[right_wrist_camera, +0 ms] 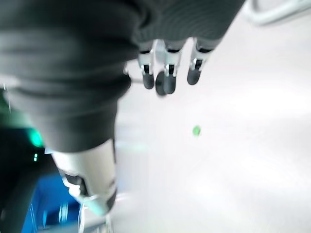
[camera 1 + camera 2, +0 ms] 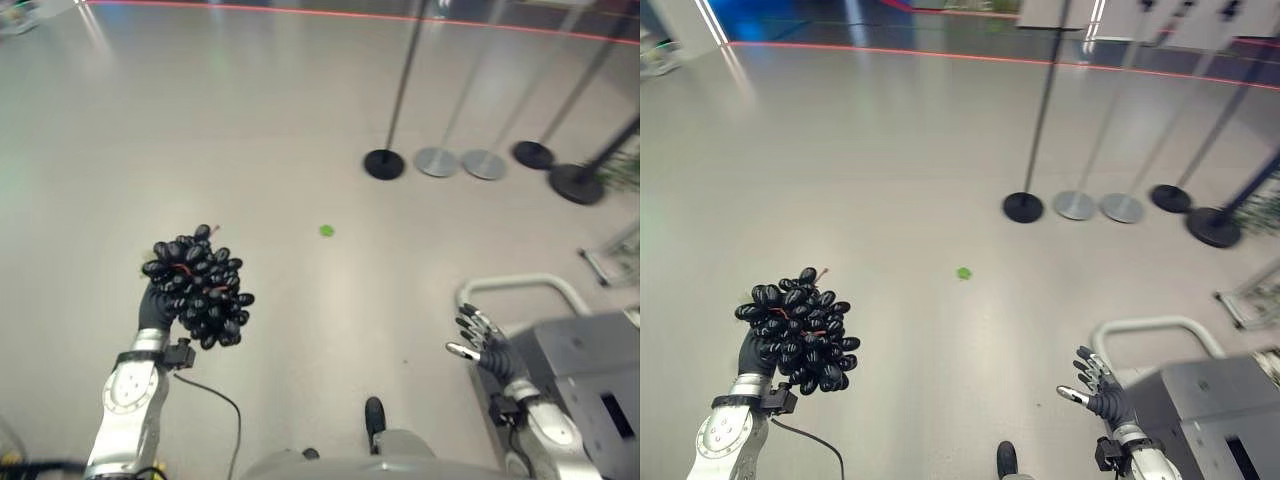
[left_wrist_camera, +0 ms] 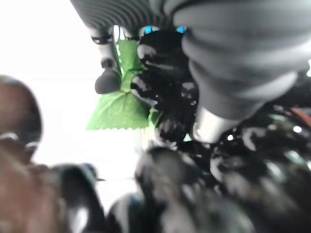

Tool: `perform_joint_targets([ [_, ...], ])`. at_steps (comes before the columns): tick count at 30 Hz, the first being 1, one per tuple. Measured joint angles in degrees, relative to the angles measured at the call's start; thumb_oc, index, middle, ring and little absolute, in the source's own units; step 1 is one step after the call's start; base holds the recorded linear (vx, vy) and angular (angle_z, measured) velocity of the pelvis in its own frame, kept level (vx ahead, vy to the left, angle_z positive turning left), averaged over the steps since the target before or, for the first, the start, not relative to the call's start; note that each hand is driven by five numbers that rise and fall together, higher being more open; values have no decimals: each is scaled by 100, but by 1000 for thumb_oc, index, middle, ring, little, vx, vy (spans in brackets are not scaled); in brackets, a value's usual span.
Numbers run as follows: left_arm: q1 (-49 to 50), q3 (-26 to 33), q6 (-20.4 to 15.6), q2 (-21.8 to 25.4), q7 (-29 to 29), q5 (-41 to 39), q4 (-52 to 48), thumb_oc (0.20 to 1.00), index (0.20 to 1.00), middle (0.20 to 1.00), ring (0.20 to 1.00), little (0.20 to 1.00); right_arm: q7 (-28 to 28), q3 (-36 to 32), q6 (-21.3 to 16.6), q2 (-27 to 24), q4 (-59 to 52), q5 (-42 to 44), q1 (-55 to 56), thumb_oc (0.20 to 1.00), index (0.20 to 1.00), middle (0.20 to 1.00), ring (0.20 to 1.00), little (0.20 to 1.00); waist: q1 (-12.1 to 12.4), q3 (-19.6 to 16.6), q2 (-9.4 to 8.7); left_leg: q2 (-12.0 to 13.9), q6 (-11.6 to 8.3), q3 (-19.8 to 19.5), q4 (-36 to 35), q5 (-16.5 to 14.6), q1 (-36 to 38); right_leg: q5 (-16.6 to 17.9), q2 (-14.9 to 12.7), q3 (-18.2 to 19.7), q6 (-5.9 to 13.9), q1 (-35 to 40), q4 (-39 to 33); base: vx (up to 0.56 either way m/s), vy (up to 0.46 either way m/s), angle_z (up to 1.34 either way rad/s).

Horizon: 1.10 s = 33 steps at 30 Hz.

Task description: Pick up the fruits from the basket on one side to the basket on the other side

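Pale glossy floor (image 2: 260,130) spreads ahead, with a row of black and silver round-based stanchion posts (image 2: 385,163) standing far beyond the fingers and a small green dot (image 2: 326,231) on the floor between the two hands. On the robot's left, the left hand (image 2: 155,308) is raised with its fingers curled up into a bunch of glossy black grapes (image 2: 199,285), which sits on and above the fingertips; a green serrated leaf (image 3: 118,108) shows among the grapes. Over on the right, the right hand (image 2: 478,338) hangs empty, fingers (image 1: 167,80) straight and slightly apart, just beside a grey trolley with a pale tubular handle (image 2: 520,288).
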Motion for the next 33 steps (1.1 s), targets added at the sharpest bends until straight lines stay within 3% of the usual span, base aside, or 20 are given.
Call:
perform_joint_targets([
  [2,-89,-202,-5,8,-7,-12,-4,200,200,200,200,200,3,27,-24,-130,22,45,-132,1000,1000,1000,1000,1000,-9,4,-20,213,-148,-1,64,-39,-86,-138,147,-259,-135,164,-68,32,-254,97],
  [5,-93,-359,-2,5,-61,-23,-3,200,200,200,200,200,60,36,-56,-153,25,93,-167,1000,1000,1000,1000,1000,5,50,-112,253,-368,63,227,76,-209,-204,189,-351,-172,341,-177,-91,-257,79],
  [7,-142,-457,-1,-3,-67,-110,-8,200,200,200,200,200,70,85,-71,-153,21,94,-162,1000,1000,1000,1000,1000,9,93,-84,278,-548,141,69,322,-458,-148,145,-822,-296,457,-387,-199,-132,119],
  [9,-346,-591,18,-22,-60,-128,2,200,200,200,200,200,-1,79,-83,-171,8,90,-79,1000,1000,1000,1000,1000,-141,100,-127,198,-573,902,-12,735,-757,-134,-54,-1290,-292,424,-543,-150,-85,146],
  [10,-345,-598,-5,-7,-57,-136,-62,200,200,200,200,200,-10,115,-79,-197,6,86,-155,1000,1000,1000,1000,1000,-16,157,-5,274,-421,1540,-181,852,-848,-84,-88,-1556,-357,398,-538,-157,-72,166],
  [11,-473,-688,15,-27,-58,-135,-18,200,200,200,200,200,-51,112,-92,-272,-64,85,-129,1000,1000,1000,1000,1000,-164,200,64,516,-291,2592,-293,679,-939,-122,-114,-1970,-353,416,-637,-137,-39,155],
  [12,-517,-700,-1,-14,-62,-134,-31,200,200,200,200,200,-52,138,-90,-299,-50,75,-223,1000,1000,1000,1000,1000,-78,241,182,542,-282,2830,-219,670,-984,-162,-186,-2168,-385,400,-559,-124,-37,120],
  [13,-564,-707,4,7,-61,-133,-27,200,200,200,200,200,-60,163,-91,-296,-40,75,-217,1000,1000,1000,1000,1000,-105,308,148,555,-283,3008,-122,672,-982,-223,-264,-2182,-404,370,-486,-75,-16,100],
  [14,-537,-703,25,13,-61,-134,-20,200,200,200,200,200,-75,222,-90,-261,-78,71,-300,1000,1000,1000,1000,1000,-70,366,49,574,-333,3425,167,623,-983,-191,-559,-2740,-338,457,-469,-40,2,100],
  [16,-515,-705,24,7,-69,-134,-25,200,200,200,200,200,-106,216,-103,-227,-234,72,-238,1000,1000,1000,1000,1000,-122,360,-5,741,-361,3684,105,626,-786,-253,-791,-3025,-148,519,-421,-4,75,121],
  [17,-475,-696,18,-8,-66,-135,-32,200,200,200,200,200,-108,213,-102,-233,-254,70,-275,1000,1000,1000,1000,1000,-61,333,79,882,-337,3813,25,615,-688,-222,-830,-3169,-1,568,-338,33,90,123],
  [18,-506,-730,46,-50,-77,-131,-17,200,200,200,200,200,-134,196,-103,-229,-288,71,-164,1000,1000,1000,1000,1000,-207,306,192,1168,-323,4150,-67,703,-635,-204,-859,-3451,11,671,-277,48,145,175],
  [19,-518,-753,48,-178,-90,-133,-100,200,200,200,200,200,-160,129,-104,-328,-371,69,-18,1000,1000,1000,1000,1000,-349,192,428,1469,-265,4335,-435,816,-564,-364,-868,-3629,237,733,-92,-44,178,188],
  [20,-498,-762,40,-176,-89,-135,-100,200,200,200,200,200,-163,116,-100,-298,-348,65,20,1000,1000,1000,1000,1000,-190,183,418,1430,-642,4339,-603,961,-556,-371,-1089,-3537,375,755,120,-77,254,179],
  [22,-536,-794,67,-75,-84,-138,-121,200,200,200,200,200,-178,112,-99,-271,-357,32,94,1000,1000,1000,1000,1000,-149,126,266,1114,-453,4414,-709,1224,-653,-340,-1474,-3309,361,861,294,-24,266,157],
  [24,-525,-795,84,86,-46,-142,-127,200,200,200,200,200,-225,123,-98,-260,-335,14,-12,1000,1000,1000,1000,1000,-116,116,223,973,-304,4338,-763,1287,-744,-333,-1673,-3337,396,767,688,10,244,123],
  [26,-444,-589,97,198,-13,-152,-105,200,200,200,200,200,-230,158,-101,-189,-344,14,-352,1000,1000,1000,1000,1000,161,118,242,1014,-287,4236,-776,1291,-773,-442,-1582,-3323,605,593,527,30,244,45],
  [27,-441,-473,119,269,6,-156,-99,200,200,200,200,200,-240,158,-104,-145,-343,17,-494,1000,1000,1000,1000,1000,266,105,166,957,-280,4098,-763,1286,-778,-234,-1500,-3322,679,653,75,30,197,65],
  [28,-421,-362,126,377,4,-153,-94,200,200,200,200,200,-267,149,-105,-82,-272,11,-594,1000,1000,1000,1000,1000,411,56,-25,790,-288,3936,-757,1265,-774,150,-1563,-3364,692,702,-196,57,284,82],
  [33,-311,-345,131,337,8,-122,32,200,200,200,200,200,-462,93,-88,136,46,15,-880,1000,1000,1000,1000,1000,742,44,-100,702,-348,3704,-498,1088,-799,83,-1584,-3531,792,1121,-339,91,356,40],
])
